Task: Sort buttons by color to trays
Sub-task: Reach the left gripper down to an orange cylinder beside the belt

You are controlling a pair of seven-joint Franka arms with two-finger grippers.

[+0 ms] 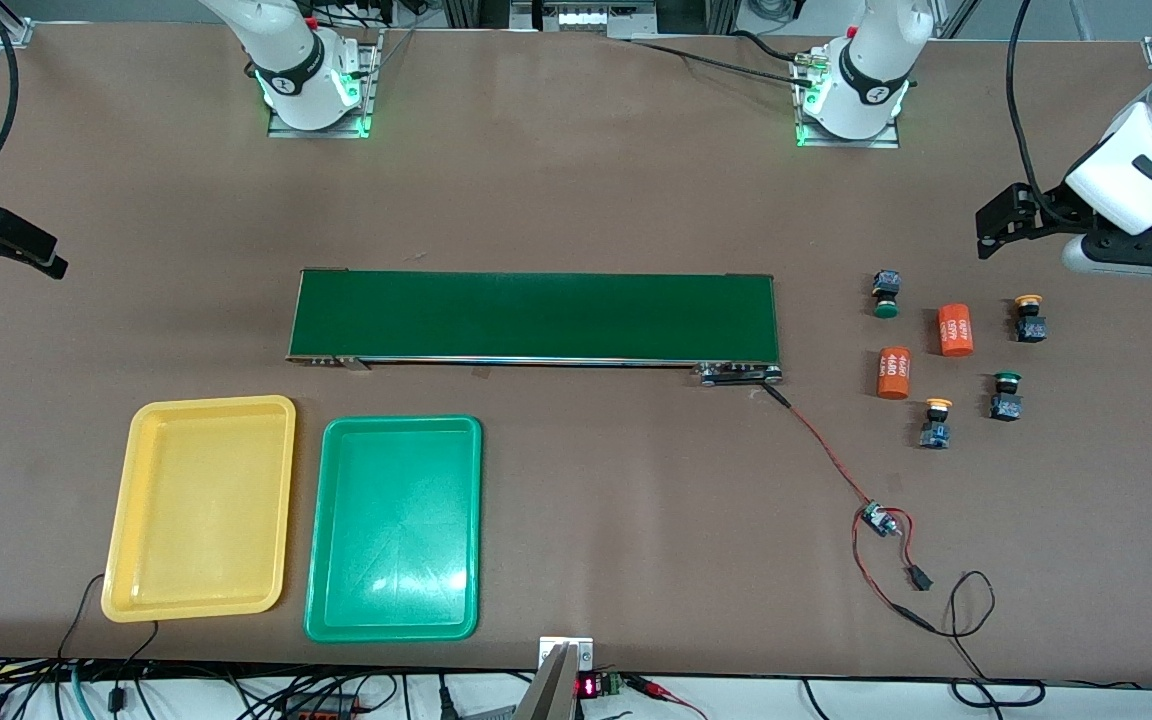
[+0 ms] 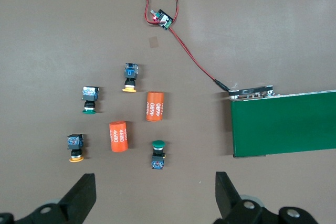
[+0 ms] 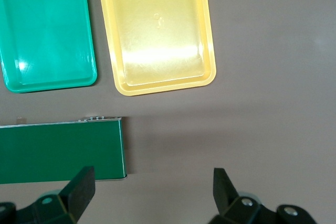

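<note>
1. Buttons, four in all, lie on the table toward the left arm's end of the belt (image 1: pixel 534 315), in a ring around two orange cylinders (image 1: pixel 955 329).
2. Taking the cylinders as dial centre in the front view: green button (image 1: pixel 886 294) at 10 o'clock, yellow button (image 1: pixel 1030 318) at 2, second green button (image 1: pixel 1006 396) at 4, second yellow button (image 1: pixel 935 423) at 6.
3. Yellow tray (image 1: pixel 200 508) and green tray (image 1: pixel 395 528) sit side by side, nearer the camera than the belt, toward the right arm's end; neither holds a button.
4. Left gripper (image 2: pixel 155 195) hangs over the table by the buttons, jaws wide apart, holding nothing.
5. Right gripper (image 3: pixel 154 192) hangs over bare table by the belt's end, jaws wide apart, holding nothing.
</note>
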